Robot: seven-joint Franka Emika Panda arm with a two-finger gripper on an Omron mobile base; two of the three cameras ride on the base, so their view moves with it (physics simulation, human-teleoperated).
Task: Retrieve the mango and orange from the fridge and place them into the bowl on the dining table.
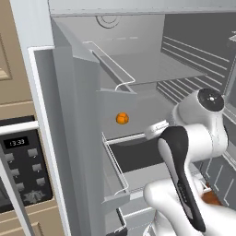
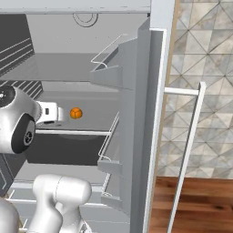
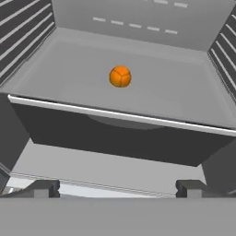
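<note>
Spread wide and empty, my tool (image 3: 117,188) could nudge the round orange (image 3: 120,76) rolling deeper along the fridge shelf (image 3: 69,78).

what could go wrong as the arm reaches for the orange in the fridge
The orange sits loose and round on the smooth shelf, so a nudge from the open claw could roll it toward the back wall. The shelf's front lip lies between claw and fruit, so a low approach might clip it.

Bright orange ball (image 3: 120,76) on a plain grey fridge (image 3: 138,92) shelf, ribbed grey-striped side walls
</note>
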